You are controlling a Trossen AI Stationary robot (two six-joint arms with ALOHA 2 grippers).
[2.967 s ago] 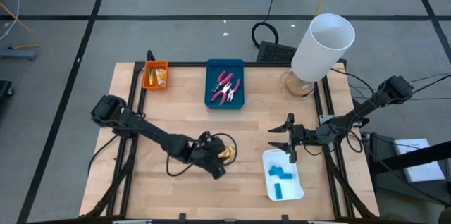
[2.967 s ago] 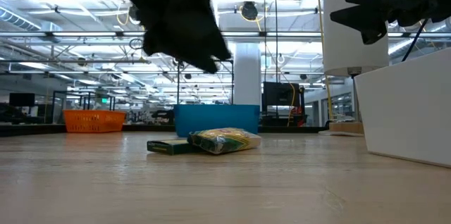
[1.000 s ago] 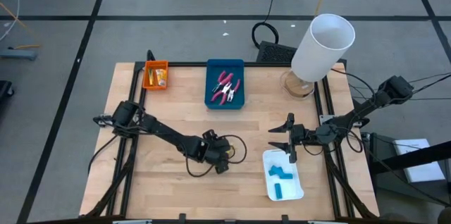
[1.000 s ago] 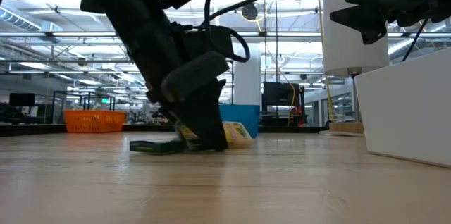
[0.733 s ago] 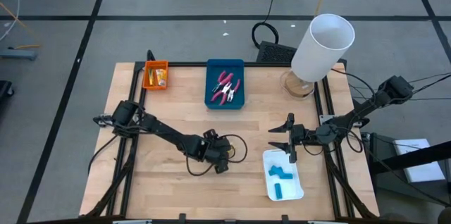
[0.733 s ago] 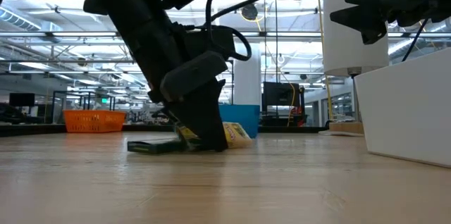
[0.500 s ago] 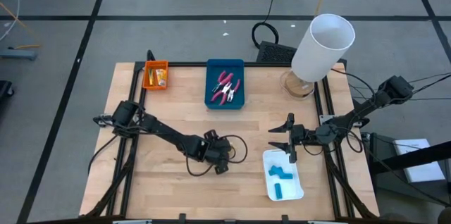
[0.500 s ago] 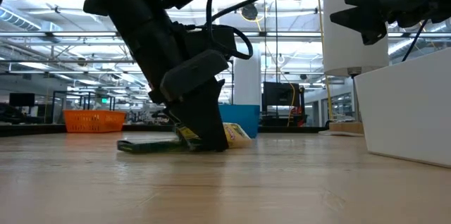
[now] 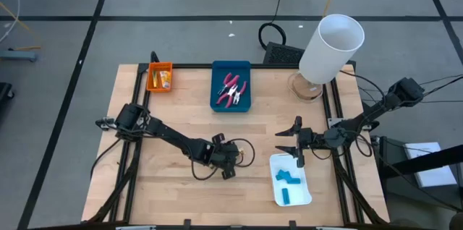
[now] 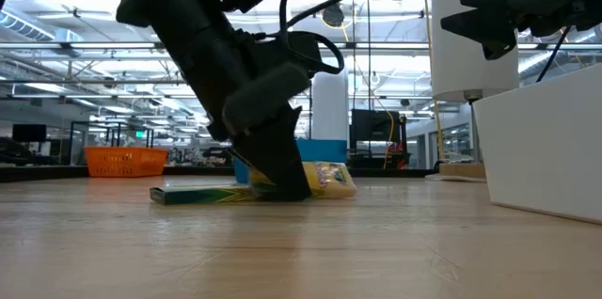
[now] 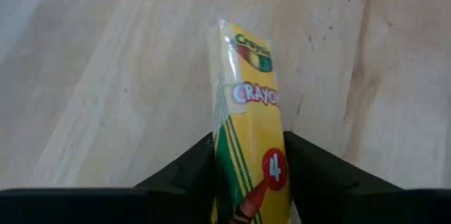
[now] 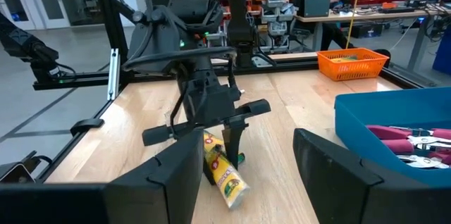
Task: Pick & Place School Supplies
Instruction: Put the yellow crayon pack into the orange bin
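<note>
Two grippers on record. Left gripper (image 9: 226, 159): low over the table (image 9: 173, 186), just left of centre in the high view, fingers down and closed on a yellow crayon pack (image 11: 250, 129); in the left wrist view the pack stands out between the two dark fingers (image 11: 184, 175), each pressed against one of its long sides, so the gap is only as wide as the pack. In the low view the same pack (image 10: 327, 180) lies at table level with its far end showing to the right of the gripper (image 10: 282, 181), and a flat green box (image 10: 193, 192) rests on the table just left of the gripper, touching or nearly touching it; which one cannot be told. The right wrist view shows the pack (image 12: 222, 170) angled down onto the wood under the left gripper (image 12: 225, 139). Right gripper (image 9: 295, 145): right of centre in the high view, clear of the table, fingers part open and holding nothing, just above the white tray (image 9: 304, 197). Light-blue blocks (image 9: 289, 181) lie in that tray. Red-handled pliers (image 9: 231, 91) lie in the blue tray (image 9: 217, 71) at upper centre; small items sit in the orange tray (image 9: 151, 83) at upper left.
</note>
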